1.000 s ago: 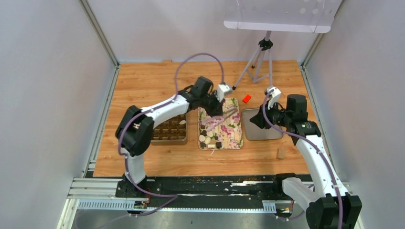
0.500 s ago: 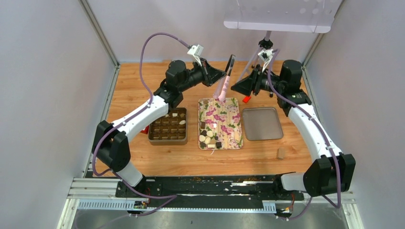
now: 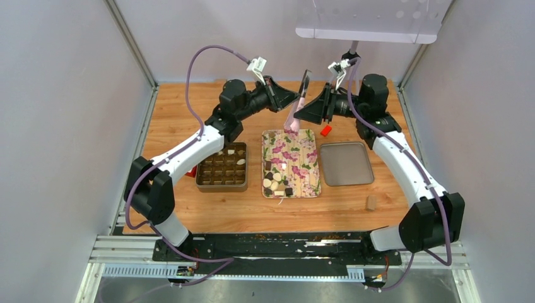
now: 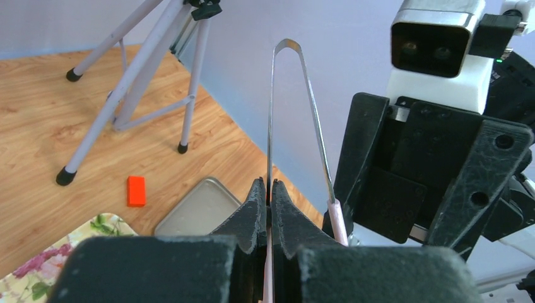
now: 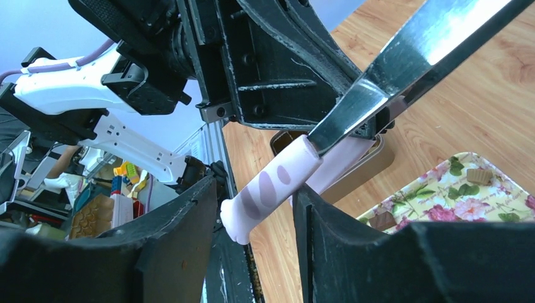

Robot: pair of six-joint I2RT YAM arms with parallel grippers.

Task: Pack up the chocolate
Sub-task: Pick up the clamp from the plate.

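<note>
Chocolate pieces, brown, cream and tan, are sitting at the near end of the floral tray. Your left gripper is clamping the pink-tipped steel tongs aloft. Your right gripper is straddling one tip, jaws apart, so be centring it before closing.

Left end effector and right end effector hang high over the counter, tongs between them. Beneath: middle tray, chocolate on its near end; divided box left, flat tray right.
</note>
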